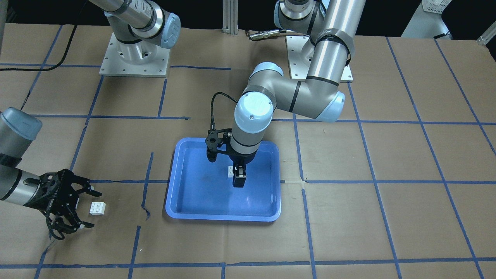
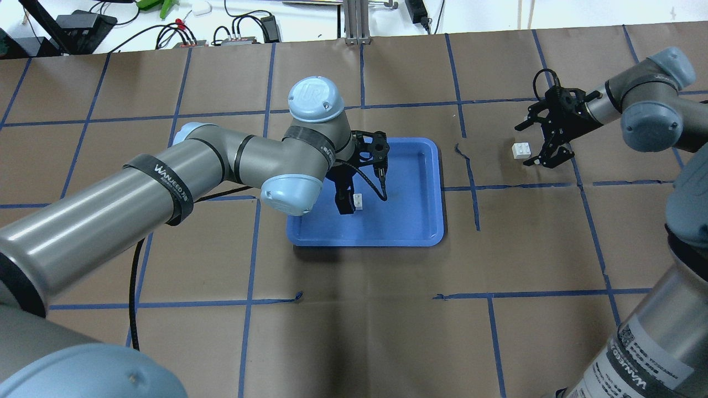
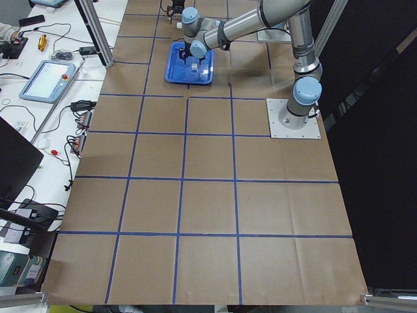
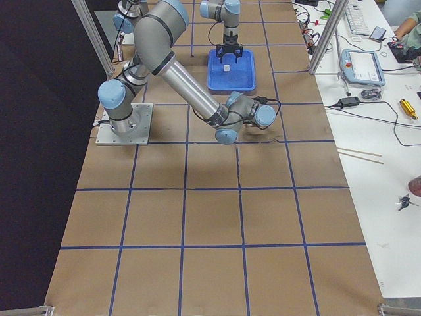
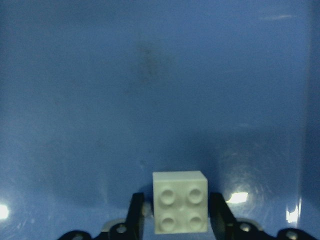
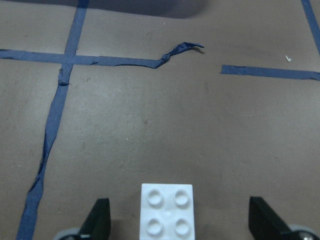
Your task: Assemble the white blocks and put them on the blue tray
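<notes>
Left claw (image 1: 237, 179) has released block (image 5: 180, 201), clear of tray rim (image 1: 223, 217).

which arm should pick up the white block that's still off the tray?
Right. The right gripper is open and straddles that block on the table, a finger on either side. The left gripper is over the tray with the other block between its fingers, well away from it.

A black band (image 2: 168, 182) on the left arm (image 2: 99, 215) reads "WANJEED"; its blue joint cap (image 2: 312, 98) bears "UR".
</notes>
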`<act>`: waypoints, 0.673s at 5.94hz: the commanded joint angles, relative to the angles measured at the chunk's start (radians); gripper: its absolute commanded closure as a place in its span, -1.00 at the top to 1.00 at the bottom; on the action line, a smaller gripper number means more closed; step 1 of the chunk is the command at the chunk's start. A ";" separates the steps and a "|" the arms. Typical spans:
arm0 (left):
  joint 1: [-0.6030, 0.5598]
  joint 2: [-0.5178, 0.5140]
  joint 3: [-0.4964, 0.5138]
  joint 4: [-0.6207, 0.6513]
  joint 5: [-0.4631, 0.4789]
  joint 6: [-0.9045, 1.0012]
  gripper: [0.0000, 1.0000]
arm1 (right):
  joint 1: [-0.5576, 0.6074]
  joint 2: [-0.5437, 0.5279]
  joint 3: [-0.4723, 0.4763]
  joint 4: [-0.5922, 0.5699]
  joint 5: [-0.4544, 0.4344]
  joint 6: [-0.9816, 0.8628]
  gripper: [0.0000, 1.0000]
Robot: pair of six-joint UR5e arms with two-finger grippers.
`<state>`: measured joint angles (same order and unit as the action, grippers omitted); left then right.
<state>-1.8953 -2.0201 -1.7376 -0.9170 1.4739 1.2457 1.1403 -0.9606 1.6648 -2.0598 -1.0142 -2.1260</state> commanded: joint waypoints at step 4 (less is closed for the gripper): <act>0.097 0.334 0.062 -0.445 0.043 -0.235 0.99 | -0.004 0.000 0.000 0.000 -0.003 0.008 -0.39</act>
<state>-1.8278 -1.7459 -1.6782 -1.3141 1.5063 1.1095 1.1373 -0.9607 1.6647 -2.0591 -1.0165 -2.1181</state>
